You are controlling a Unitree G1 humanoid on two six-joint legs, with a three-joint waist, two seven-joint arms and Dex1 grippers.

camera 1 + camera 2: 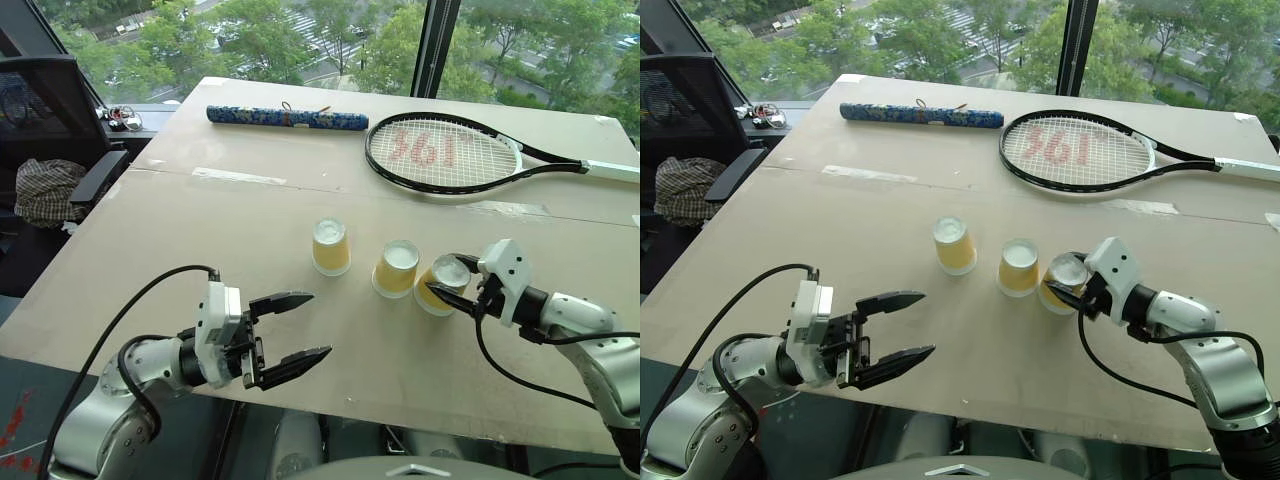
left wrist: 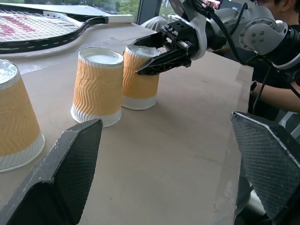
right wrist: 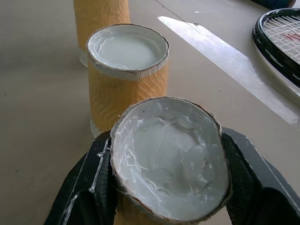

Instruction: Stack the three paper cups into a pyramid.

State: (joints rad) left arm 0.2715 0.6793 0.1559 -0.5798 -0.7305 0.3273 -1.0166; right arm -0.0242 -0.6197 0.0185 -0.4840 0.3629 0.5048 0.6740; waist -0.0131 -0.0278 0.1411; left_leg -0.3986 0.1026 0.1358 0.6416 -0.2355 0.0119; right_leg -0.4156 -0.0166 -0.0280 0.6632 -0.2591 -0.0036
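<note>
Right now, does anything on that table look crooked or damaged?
Yes. The yellow-tan ribbed paper cup between the right gripper fingers stands about upright, but its white base is squashed out of round.

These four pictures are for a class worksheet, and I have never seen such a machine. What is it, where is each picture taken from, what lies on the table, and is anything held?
It is a two-armed robot; each arm ends in two black fingers. The two wide pictures come from cameras in its head, looking down over the table. The other two come from cameras on its wrists, looking along the fingers.

On the table three paper cups stand upside down in a row: the left cup, the middle cup and the right cup, which touches the middle one. Further back lie a tennis racket and a blue patterned roll.

The right gripper has its fingers on either side of the right cup, near its top; how tightly is unclear. The left gripper is open and holds nothing.
</note>
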